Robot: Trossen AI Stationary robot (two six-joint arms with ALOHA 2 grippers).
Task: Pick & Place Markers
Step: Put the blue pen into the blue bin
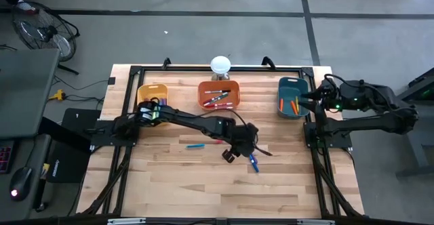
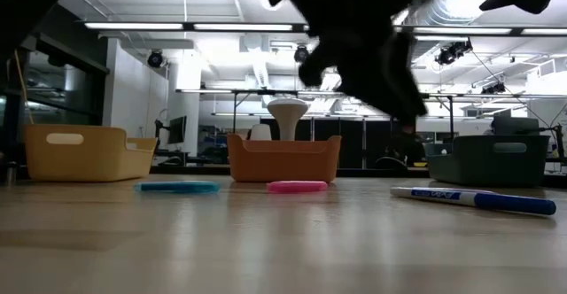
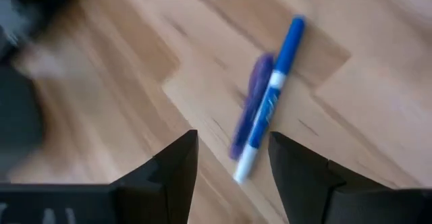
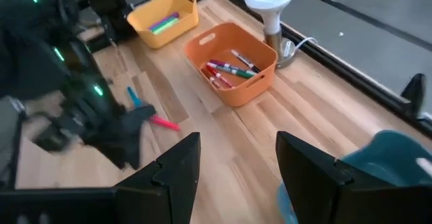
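Left pincer (image 3: 229, 173) hovers over mid-table with its jaws apart and nothing between them; the blue marker (image 3: 270, 99) lies just beyond the fingertips, flat on the table (image 1: 203, 184). In the high view we see the same left pincer (image 1: 230, 154) just beside that blue marker (image 1: 253, 162), toward the near-right of centre.

We judge the marker light, stiff and smooth-barrelled, so it may roll or skid if nudged from one side. Best to take it across the middle of the barrel, jaws set crosswise to its length, not at the cap end. It lies low on the wood, so the fingers need to come right down to the surface.

A teal marker (image 1: 194, 145) and a pink marker (image 2: 297, 187) lie loose farther back on the table, near each other. The orange bin (image 1: 219, 95) already holds several markers, the yellow bin (image 1: 152, 96) and teal bin (image 1: 291, 97) a few.

Right pincer (image 4: 233, 166) is moving at the right edge near the teal bin, jaws apart, empty.
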